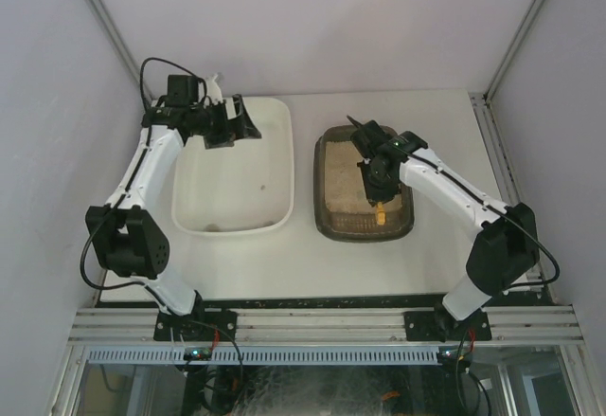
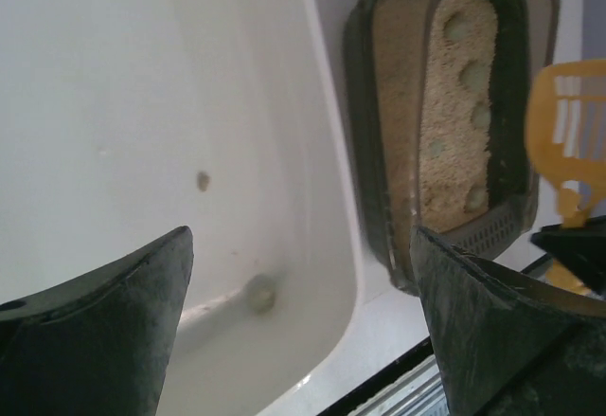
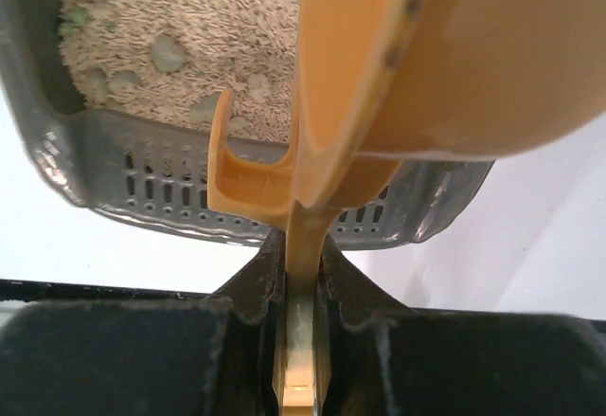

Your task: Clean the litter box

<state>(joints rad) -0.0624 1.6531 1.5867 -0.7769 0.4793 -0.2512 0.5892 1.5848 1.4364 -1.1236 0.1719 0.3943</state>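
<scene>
The litter box (image 1: 325,181) is a dark grey-brown tray of beige litter at centre right, also seen in the left wrist view (image 2: 365,151) and the right wrist view (image 3: 142,179). Several grey-green clumps (image 3: 169,53) lie in the litter. My right gripper (image 1: 374,181) hangs over the box, shut (image 3: 305,245) on the handle of an orange scoop (image 3: 426,56), whose slotted end shows at the edge of the left wrist view (image 2: 568,122). My left gripper (image 1: 232,124) is above the far end of the white tub, its jaws open and empty (image 2: 303,274).
A white plastic tub (image 1: 289,174) stands left of the litter box. Two small clumps (image 2: 258,293) lie on its floor. Grey walls enclose the table on three sides. A metal rail (image 1: 322,326) runs along the near edge.
</scene>
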